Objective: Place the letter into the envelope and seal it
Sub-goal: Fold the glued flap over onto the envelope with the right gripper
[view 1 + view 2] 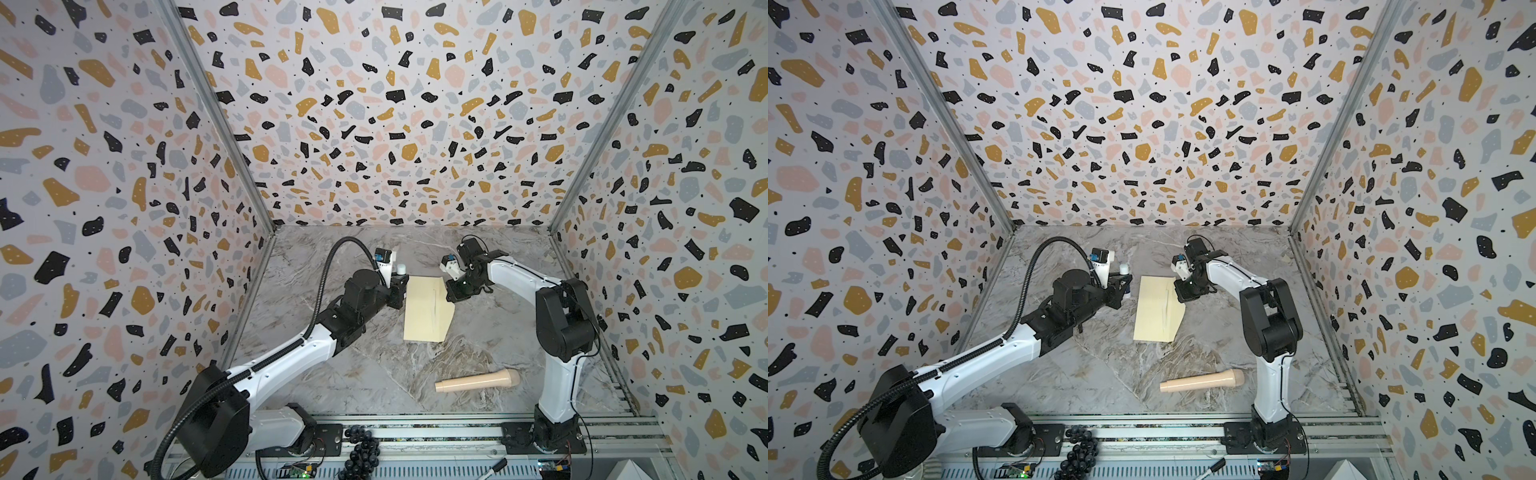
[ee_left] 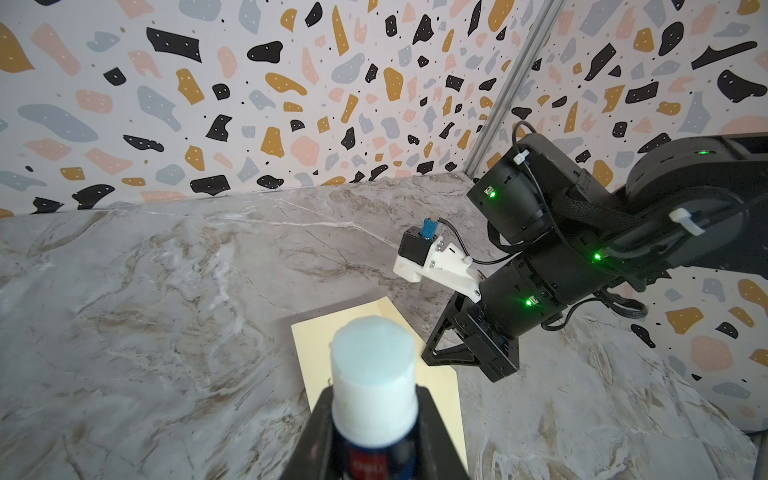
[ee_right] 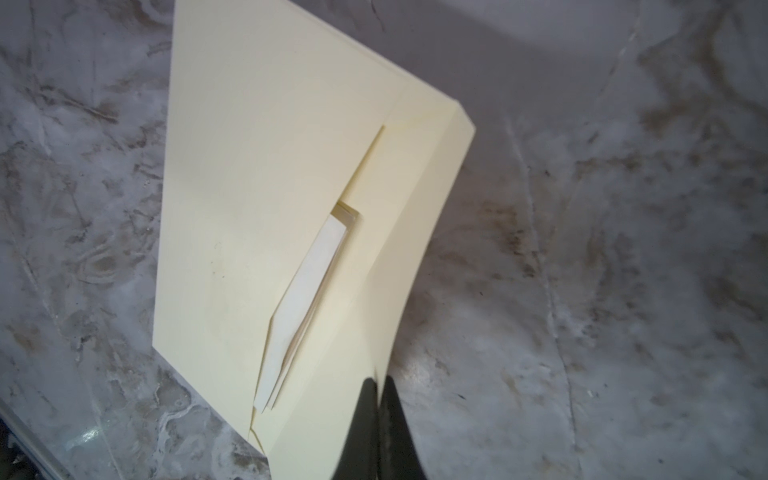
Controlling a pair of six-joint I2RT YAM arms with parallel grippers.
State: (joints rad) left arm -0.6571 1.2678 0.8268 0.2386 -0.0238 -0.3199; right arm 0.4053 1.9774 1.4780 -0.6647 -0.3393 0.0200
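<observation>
A grey marble desk (image 1: 332, 374) sits boxed in on three sides by terrazzo-patterned walls (image 1: 395, 104), with aluminium posts in the back corners. Just below frame centre in both top views, the pale yellow envelope (image 1: 426, 316) (image 1: 1156, 316) lies lengthwise on the marble. The right claw (image 1: 451, 297) is at its upper right corner, jaws pinched closed on the edge of the flap (image 3: 415, 208), which curves up off the envelope's body. In the right wrist view the letter (image 3: 307, 286) shows as a pale folded strip inside the slanted opening, left of the claw's dark fingertips (image 3: 392, 399) at the bottom edge. The left claw (image 1: 398, 291) is just beside the envelope's upper left corner, gripping a glue stick (image 1: 401, 270) (image 2: 374, 382) upright, pale top uppermost. A beige wooden rod (image 1: 478, 381) lies at the desk's lower right, well apart. A bunch of dark grapes (image 1: 361, 451) rests on the front rail.
</observation>
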